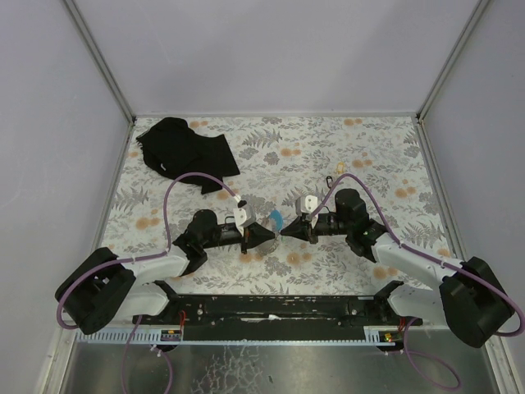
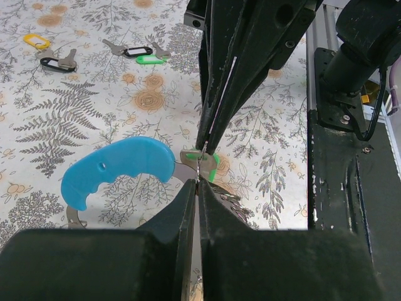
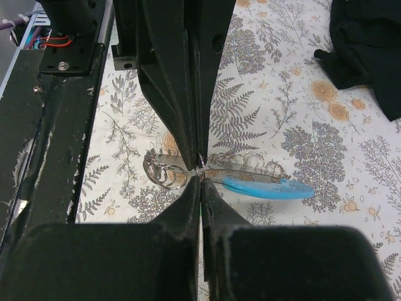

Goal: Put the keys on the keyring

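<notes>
Left end effector point(image 2: 197, 188) and right end effector point(image 3: 200, 182) both clenched, tips meeting at desk point(image 1: 344, 156) centre, on the grey metal of the blue keyring point(image 2: 119, 166), green key point(image 2: 213, 164) just beside them, spare keys point(image 2: 135, 51) at 1 o'clock, cloth point(image 1: 184, 152) at 10 o'clock

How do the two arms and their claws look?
The left arm and right arm are black with pale grey lower links; a purple cable loops along each. The left claw and right claw have black, tapering fingers.
</notes>
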### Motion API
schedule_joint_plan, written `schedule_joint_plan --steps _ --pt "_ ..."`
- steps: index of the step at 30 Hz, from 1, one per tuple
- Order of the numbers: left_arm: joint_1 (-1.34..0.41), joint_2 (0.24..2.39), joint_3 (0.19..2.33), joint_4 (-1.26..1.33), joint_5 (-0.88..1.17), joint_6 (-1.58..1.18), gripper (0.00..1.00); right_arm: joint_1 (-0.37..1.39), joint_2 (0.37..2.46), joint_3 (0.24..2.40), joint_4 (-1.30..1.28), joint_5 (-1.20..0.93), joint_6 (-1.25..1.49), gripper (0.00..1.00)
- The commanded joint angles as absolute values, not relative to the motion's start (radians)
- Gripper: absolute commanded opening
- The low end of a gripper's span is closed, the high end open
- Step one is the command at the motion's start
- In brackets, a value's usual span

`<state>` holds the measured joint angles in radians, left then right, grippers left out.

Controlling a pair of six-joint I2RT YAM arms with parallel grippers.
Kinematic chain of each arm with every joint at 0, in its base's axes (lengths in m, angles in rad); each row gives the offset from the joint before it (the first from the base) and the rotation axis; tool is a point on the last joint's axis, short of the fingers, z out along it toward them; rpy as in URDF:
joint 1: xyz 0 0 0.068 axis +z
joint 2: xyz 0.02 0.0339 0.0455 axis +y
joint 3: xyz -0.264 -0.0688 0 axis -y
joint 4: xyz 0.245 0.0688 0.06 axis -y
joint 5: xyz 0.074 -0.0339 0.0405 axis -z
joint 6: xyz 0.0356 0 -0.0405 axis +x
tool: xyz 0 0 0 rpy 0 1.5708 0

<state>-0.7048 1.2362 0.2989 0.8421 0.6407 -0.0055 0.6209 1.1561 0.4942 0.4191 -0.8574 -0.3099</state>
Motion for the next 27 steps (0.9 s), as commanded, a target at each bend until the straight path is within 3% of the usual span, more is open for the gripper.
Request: schedule_joint_plan --steps 1,27 --pt "-0.698 1.241 0.301 0.927 0.664 -0.014 0.0 0.629 1.163 0.518 0.491 -0.877 -0.289 0.0" --pt "-0.698 1.22 0.316 0.869 0.666 -0.003 0.0 0.642 1.159 0.539 0.451 -0.856 -0.334 0.0"
